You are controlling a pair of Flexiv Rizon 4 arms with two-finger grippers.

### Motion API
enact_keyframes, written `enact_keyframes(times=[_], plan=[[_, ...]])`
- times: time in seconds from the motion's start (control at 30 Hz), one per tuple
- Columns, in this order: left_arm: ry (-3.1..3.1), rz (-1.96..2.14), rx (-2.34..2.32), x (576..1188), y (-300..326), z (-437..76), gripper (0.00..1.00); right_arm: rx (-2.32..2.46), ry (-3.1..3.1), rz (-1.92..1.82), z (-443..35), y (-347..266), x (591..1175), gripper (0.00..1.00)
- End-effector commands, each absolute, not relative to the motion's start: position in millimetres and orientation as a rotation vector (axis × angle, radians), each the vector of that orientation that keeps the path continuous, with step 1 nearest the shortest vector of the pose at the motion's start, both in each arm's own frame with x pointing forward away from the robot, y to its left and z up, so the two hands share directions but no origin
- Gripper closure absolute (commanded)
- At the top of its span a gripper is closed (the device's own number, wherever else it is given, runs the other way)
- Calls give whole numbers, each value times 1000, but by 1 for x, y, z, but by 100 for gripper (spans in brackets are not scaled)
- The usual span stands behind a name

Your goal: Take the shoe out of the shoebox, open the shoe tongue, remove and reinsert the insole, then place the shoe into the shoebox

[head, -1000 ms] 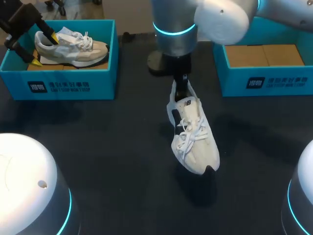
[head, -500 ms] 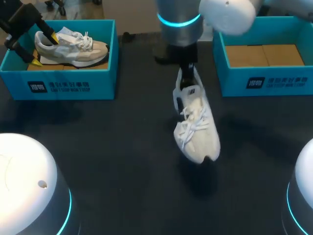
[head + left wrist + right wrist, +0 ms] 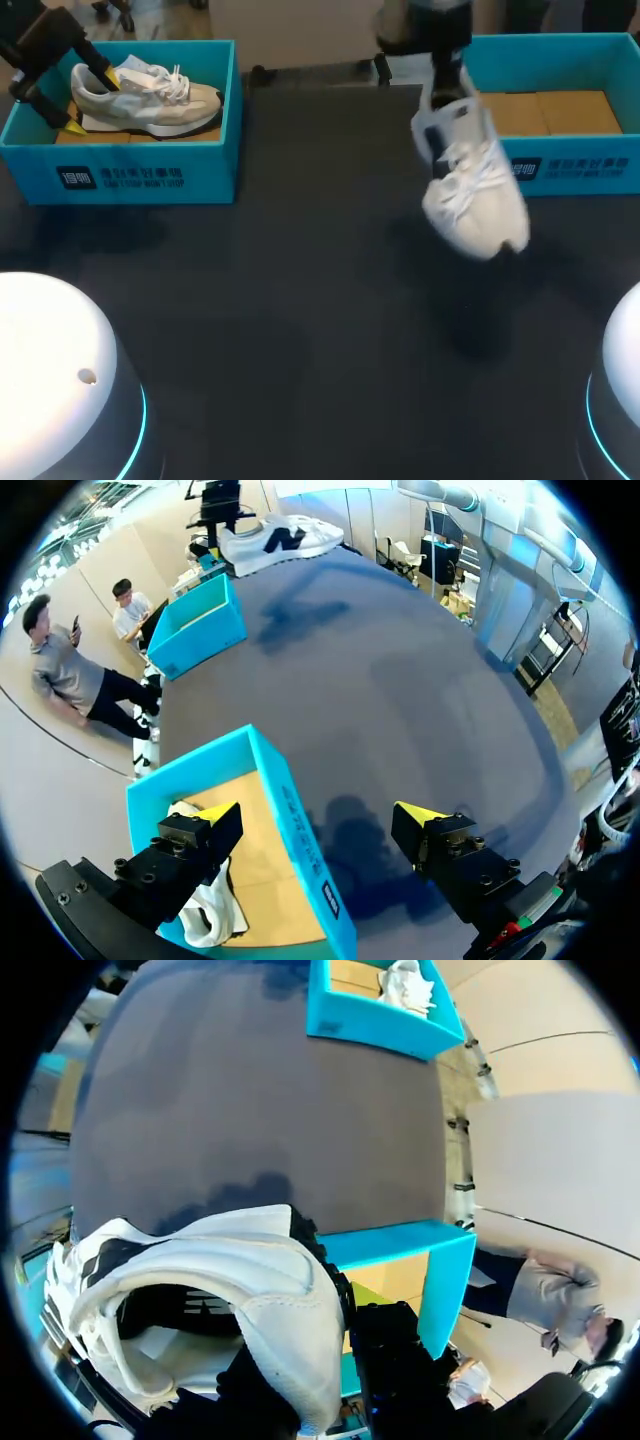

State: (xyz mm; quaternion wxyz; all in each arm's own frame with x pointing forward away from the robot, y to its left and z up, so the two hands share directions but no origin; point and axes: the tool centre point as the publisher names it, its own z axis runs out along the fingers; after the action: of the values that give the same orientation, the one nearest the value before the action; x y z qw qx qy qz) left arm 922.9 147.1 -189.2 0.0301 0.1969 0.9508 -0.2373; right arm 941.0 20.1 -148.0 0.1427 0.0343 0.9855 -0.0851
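Observation:
A white lace-up shoe (image 3: 470,195) hangs in the air, toe down, just in front of the right blue shoebox (image 3: 560,160). My right gripper (image 3: 447,85) is shut on its heel end. In the right wrist view the dark fingers (image 3: 390,1360) pinch the white collar of the shoe (image 3: 210,1290), with the right shoebox (image 3: 440,1260) beside it. A second, grey-and-white shoe (image 3: 150,95) lies in the left blue shoebox (image 3: 130,170). My left gripper (image 3: 88,103) hangs open over that shoe's heel; its wrist view shows the gripper (image 3: 318,815) astride the box's front wall (image 3: 300,830).
The right shoebox shows a bare brown cardboard floor (image 3: 545,110). Dark tabletop (image 3: 300,300) stretches between the two boxes and toward the near edge. Two white arm bases (image 3: 60,380) stand at the near corners.
My right arm has carried the white shoe up and to the right, from the table's middle to the front of the right shoebox. The left arm has not moved.

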Motion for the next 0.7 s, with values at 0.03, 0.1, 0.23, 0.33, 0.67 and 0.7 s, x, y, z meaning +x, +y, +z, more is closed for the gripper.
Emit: enact_keyframes(times=[0.03,0.1,0.23,0.33,0.67,0.7], plan=[[2933,-729,610,923,147,-189,0,89,2866,-190,-146,5,948,100],[2933,-729,610,923,147,-189,0,89,2866,-190,-146,5,948,100],[2933,-729,610,923,147,-189,0,89,2866,-190,-146,5,948,100],[2933,-729,610,923,147,-189,0,89,2866,-190,-146,5,948,100],[2933,-729,610,923,147,-189,0,225,2865,-285,-128,-66,1020,100],[2933,-729,610,923,147,-189,0,241,2858,-287,-126,-72,1025,100]])
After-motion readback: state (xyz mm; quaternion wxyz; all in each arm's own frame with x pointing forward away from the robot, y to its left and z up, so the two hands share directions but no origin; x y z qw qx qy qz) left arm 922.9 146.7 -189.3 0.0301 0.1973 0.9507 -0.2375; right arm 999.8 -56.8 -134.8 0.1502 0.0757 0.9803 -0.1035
